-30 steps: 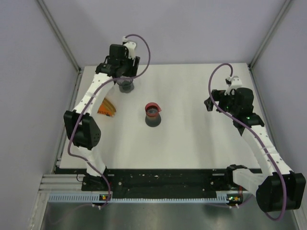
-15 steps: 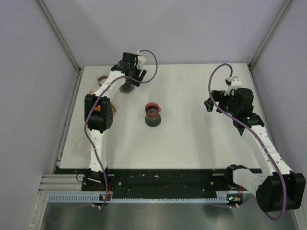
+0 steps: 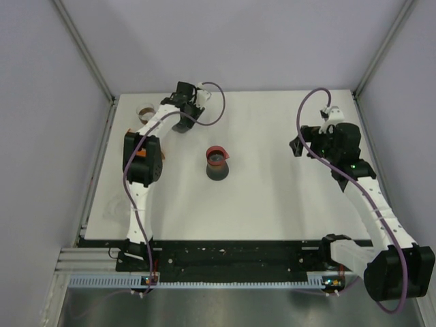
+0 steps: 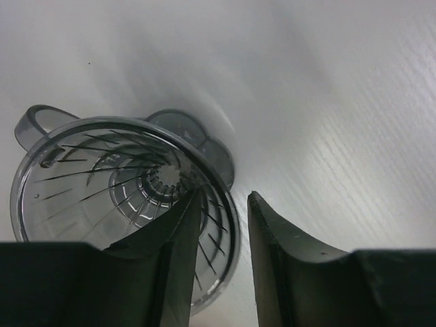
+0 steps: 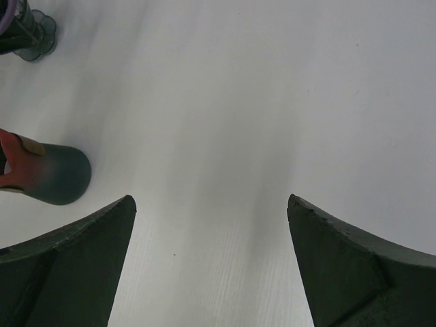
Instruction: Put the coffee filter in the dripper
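Left arm (image 3: 143, 163) folded inward since earlier; left gripper (image 4: 225, 197) narrowed astride rim of dripper (image 4: 88, 184) at frame left (light, stiff, slick: rim suits gripping), clamp unconfirmed; right gripper (image 5: 210, 199) open, empty.

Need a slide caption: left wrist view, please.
Left gripper straddles the rim of the clear dripper, one finger inside, one outside.

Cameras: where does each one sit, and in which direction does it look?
Top external: fixed above and behind the bases, looking down on the table; left arm and right arm show.
Left wrist: on the left arm, looking into the dripper; left pincer straddles its rim.
Right wrist: on the right arm, looking down at table and red-rimmed cup; right pincer open.
Shared: top and right wrist both show that cup.
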Controlling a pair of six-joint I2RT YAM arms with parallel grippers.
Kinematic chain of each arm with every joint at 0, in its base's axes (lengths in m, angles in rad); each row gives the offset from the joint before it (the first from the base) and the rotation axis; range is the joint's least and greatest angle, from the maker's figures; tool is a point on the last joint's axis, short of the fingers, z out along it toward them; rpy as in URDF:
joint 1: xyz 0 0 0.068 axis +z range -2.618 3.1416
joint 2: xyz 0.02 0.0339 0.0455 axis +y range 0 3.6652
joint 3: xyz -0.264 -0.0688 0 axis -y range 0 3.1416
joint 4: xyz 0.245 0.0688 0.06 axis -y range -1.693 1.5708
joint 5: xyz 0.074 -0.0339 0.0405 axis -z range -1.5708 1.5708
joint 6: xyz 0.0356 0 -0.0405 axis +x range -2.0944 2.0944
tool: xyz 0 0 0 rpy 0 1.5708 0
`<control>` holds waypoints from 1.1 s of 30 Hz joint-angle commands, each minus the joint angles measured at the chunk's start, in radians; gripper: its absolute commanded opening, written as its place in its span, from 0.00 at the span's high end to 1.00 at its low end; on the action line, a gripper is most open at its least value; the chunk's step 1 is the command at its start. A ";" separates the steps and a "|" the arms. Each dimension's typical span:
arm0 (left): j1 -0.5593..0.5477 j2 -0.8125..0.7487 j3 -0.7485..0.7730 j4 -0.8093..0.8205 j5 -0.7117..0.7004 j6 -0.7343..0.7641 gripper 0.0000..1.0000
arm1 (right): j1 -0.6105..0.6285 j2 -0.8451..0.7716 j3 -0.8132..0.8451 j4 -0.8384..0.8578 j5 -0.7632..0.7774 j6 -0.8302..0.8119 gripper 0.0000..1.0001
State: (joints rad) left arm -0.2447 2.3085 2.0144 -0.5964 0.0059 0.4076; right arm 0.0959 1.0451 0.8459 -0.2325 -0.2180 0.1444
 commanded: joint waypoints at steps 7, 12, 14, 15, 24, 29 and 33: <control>0.002 -0.113 -0.109 0.067 -0.011 0.100 1.00 | 0.016 -0.007 0.068 -0.019 -0.006 0.018 0.07; -0.019 -0.246 -0.109 0.032 0.049 0.085 1.00 | 0.021 -0.034 0.104 -0.067 -0.006 0.007 0.07; -0.053 -0.317 -0.106 -0.018 0.046 0.134 1.00 | 0.022 -0.028 0.134 -0.086 -0.015 0.014 0.07; -0.074 -0.351 -0.108 -0.046 0.063 0.161 1.00 | 0.024 -0.020 0.162 -0.102 -0.021 0.023 0.07; -0.252 -0.653 -0.204 -0.255 0.187 0.333 1.00 | 0.235 0.206 0.539 -0.232 0.008 0.057 0.08; -0.318 -0.690 -0.163 -0.396 0.206 0.367 1.00 | 0.386 0.400 0.789 -0.277 0.000 0.067 0.09; -0.366 -0.709 -0.152 -0.459 0.197 0.361 1.00 | 0.427 0.532 0.924 -0.310 -0.046 0.113 0.12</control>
State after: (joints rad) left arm -0.5705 1.6104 1.8336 -0.9489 0.1928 0.7422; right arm 0.4896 1.4746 1.6436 -0.4885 -0.2218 0.2047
